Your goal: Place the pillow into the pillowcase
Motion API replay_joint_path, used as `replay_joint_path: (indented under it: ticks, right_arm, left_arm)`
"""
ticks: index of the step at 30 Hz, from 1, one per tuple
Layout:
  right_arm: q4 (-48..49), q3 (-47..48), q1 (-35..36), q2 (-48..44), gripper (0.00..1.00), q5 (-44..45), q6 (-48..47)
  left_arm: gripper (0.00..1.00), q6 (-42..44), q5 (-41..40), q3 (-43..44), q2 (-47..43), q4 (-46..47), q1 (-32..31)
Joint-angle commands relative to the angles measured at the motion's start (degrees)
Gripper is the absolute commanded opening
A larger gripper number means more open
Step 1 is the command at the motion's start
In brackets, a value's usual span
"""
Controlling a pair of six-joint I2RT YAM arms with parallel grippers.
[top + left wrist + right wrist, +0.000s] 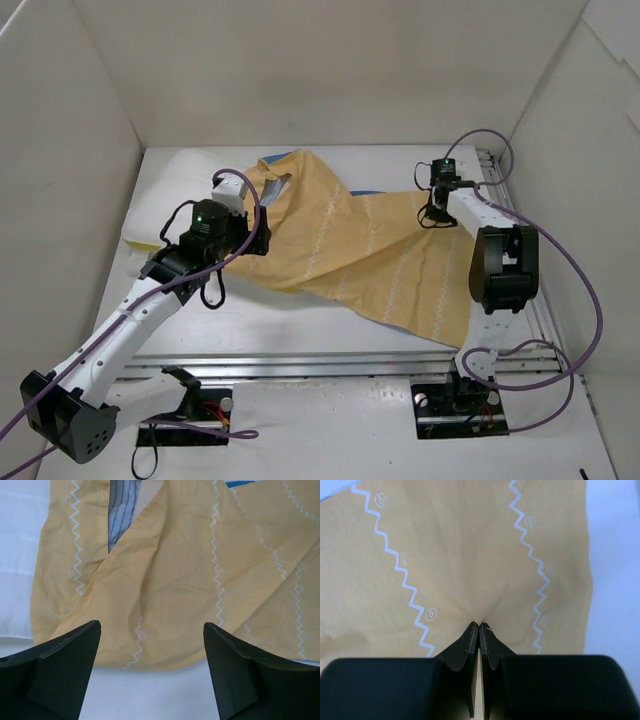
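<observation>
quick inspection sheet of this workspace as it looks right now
surface: white table, back half under fabric
job's things: pillowcase spread crumpled, yellow side up; white pillow showing at its left end
clutter: nothing seen
grippers: left gripper open over the pillowcase's near edge; right gripper shut, pinching the pillowcase
cables: purple cables looping off both arms
surroundings: plain white walls on three sides

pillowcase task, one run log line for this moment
right gripper: shut on pillowcase | left gripper: open, over pillowcase edge | pillow: exposed at left of pillowcase
</observation>
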Motion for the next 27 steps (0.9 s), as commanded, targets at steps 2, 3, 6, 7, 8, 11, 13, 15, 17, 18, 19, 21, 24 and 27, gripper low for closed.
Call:
replay_joint_path:
  ticks: [2, 3, 6, 7, 8, 11, 13, 15, 17, 18, 19, 21, 24, 27]
  right_arm:
    - [0.69, 9.21, -2.78, 1.8, 0.0, 4.71, -5.18]
    - [0.43, 10.46, -4.44, 2.59, 0.0, 4.18, -5.28]
    - [-0.28, 13.8, -6.29, 2.95, 0.0, 2.42, -6.24]
    - [-0.98, 14.86, -6.99, 2.95, 0.0, 2.24, -6.76]
    - [-1.42, 15.21, -7.09, 2.69, 0.11, 1.02, -6.77]
    - [-2.83, 13.03, -6.3, -1.51, 0.74, -4.85, -5.19]
    - [-2.83, 10.14, -1.75, -3.37, 0.83, -4.88, -5.01]
    - [-3.0, 7.93, 4.29, -5.48, 0.93, -3.92, -3.88]
    - [-3.0, 3.46, 6.61, -7.07, 0.94, -6.18, -0.64]
    - [-3.0, 0.39, 7.4, -8.64, 0.94, -7.5, 0.34]
    - [-3.0, -1.2, 7.93, -9.35, 0.93, -8.12, 2.0]
    - [-2.83, -5.41, 8.73, -12.16, 0.92, -8.66, 2.63]
    - [-2.48, -9.9, 10.57, -16.12, 0.92, -8.74, 3.86]
    - [-1.07, -13.24, 13.55, -17.79, 0.89, -9.54, 4.3]
  left_arm:
    - [0.79, 1.19, -0.31, 2.15, -0.19, 2.52, 0.87]
    - [0.79, 0.93, -0.49, 2.07, -0.19, 2.43, 0.87]
    - [0.8, 0.31, -1.54, 1.8, -0.1, 2.34, 2.09]
    - [0.8, -0.12, -2.24, 1.72, 0.25, 2.43, 2.1]
    - [0.8, -0.39, -2.42, 1.8, 0.6, 2.6, 3.14]
    - [0.81, -1.0, -2.77, 1.98, 2.79, 4.27, 7.1]
    - [0.81, -1.09, -1.81, 3.12, 5.77, 5.33, 10.96]
    - [0.81, -1.53, -1.37, 5.3, 8.32, 5.86, 13.51]
    - [0.8, -1.88, -2.15, 6.89, 12.45, 5.86, 16.24]
    - [0.8, -2.06, -4.16, 8.47, 14.9, 5.86, 16.86]
    - [0.8, -2.15, -4.96, 9.18, 16.06, 5.34, 18.0]
    - [0.79, -1.71, -5.32, 11.38, 19.48, 4.98, 18.54]
    - [0.79, -1.97, -5.41, 13.05, 22.82, 5.33, 20.03]
    - [0.78, -3.37, -4.1, 13.32, 25.55, 6.73, 21.52]
